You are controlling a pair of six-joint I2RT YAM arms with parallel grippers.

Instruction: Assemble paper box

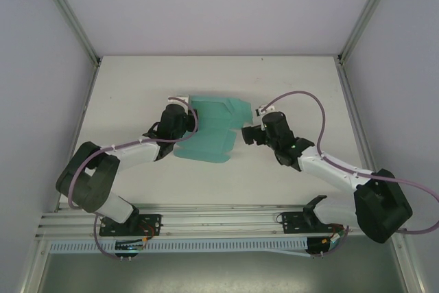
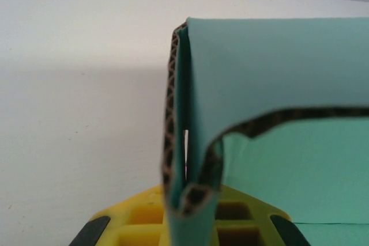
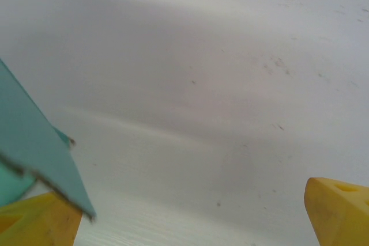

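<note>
A white bench [image 1: 137,87] sits inside a grey-walled enclosure with metal corner rails. The box [image 1: 206,138] lies at mid-bench between the two wrists, well out from the arm bases.

The assembly looks early. Seen from above, most of the teal card is spread low on the bench, its near panel flat and its far flaps only partly raised. No walls stand closed and no tabs look tucked. In the left wrist view one flap [image 2: 271,73] is doubled over along a crease, showing its fluted brown edge. That fold seems to be the step in hand, with the remaining panels to raise and lock.

The left arm [image 1: 130,152] folds up from its base, elbow out to the left, forearm reaching to the box's left edge. The left jaws are pressed together on the doubled fold, with yellow fingers [image 2: 144,217] either side of it. The right arm [image 1: 329,169] sweeps in low from the right, wrist just beside the box's right edge. The right jaws stand wide apart, gripping nothing. A card corner crosses in front of one finger, and the other finger [image 3: 340,211] is clear of it.
</note>
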